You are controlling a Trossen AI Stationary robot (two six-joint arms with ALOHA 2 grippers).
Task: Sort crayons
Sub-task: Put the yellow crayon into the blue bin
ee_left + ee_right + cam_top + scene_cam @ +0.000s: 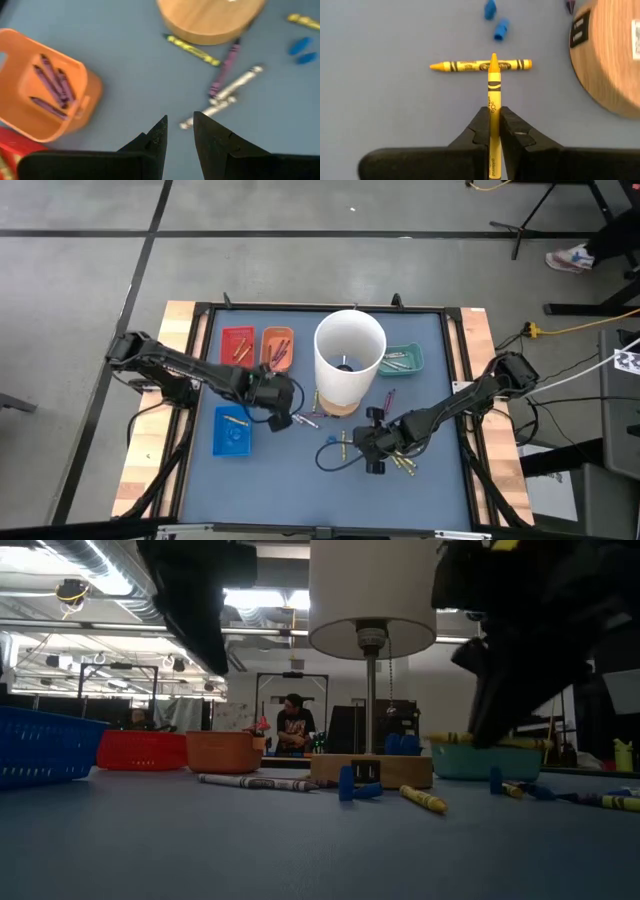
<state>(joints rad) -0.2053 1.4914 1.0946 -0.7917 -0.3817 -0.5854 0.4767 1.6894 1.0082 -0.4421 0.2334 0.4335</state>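
My right gripper (492,120) is shut on a yellow crayon (493,95), near the table's front (364,443). A second yellow crayon (480,65) lies flat on the blue mat just past its tip. My left gripper (180,127) is open and empty, left of the wooden base (290,408), above two grey crayons (222,97). A purple crayon (226,67) and a yellow one (192,50) lie by the base. The orange tray (47,87) holds several purple crayons. My right gripper pinches the yellow crayon's shaft (493,112) between its two fingers. The crayon lies along the fingers, its pointed end sticking out ahead (493,62). That end shows over the lying crayon; whether it touches it, I cannot tell.
A tall white cylinder (349,358) stands on a round wooden base (612,60) mid-table. Red (237,345), orange (277,348), teal (402,360) and blue (232,430) trays stand around it. Two blue bits (497,22) and more yellow crayons (402,465) lie on the mat.
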